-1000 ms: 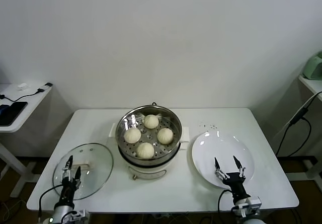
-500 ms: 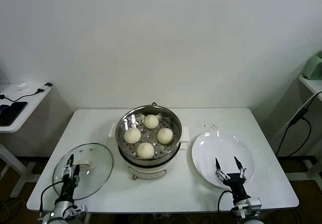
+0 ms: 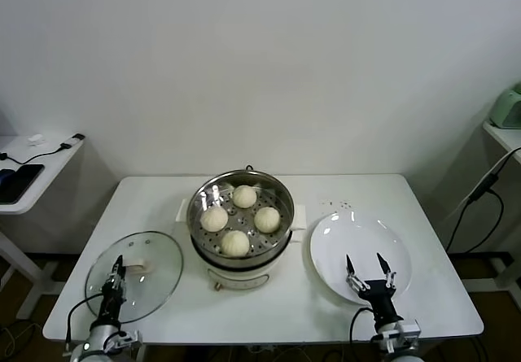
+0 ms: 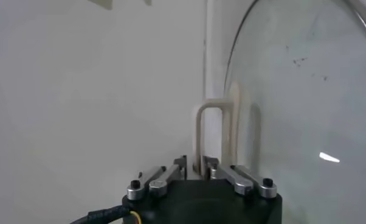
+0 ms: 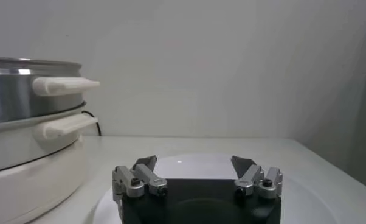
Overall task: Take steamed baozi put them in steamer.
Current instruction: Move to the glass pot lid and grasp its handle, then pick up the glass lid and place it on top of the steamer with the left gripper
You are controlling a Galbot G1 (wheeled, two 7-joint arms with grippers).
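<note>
Glass lid (image 3: 134, 274) lies left of the steamer (image 3: 241, 224), white plate (image 3: 358, 252) right; four steamed baozi (image 3: 215, 218) inside. Left gripper (image 3: 116, 271) pinched together, right gripper (image 3: 369, 270) spread, both empty.

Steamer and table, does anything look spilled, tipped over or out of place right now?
Nothing stands out. Four baozi sit apart on the tray inside the upright steamer; the glass lid lies flat to its left and the white plate to its right, bare.
</note>
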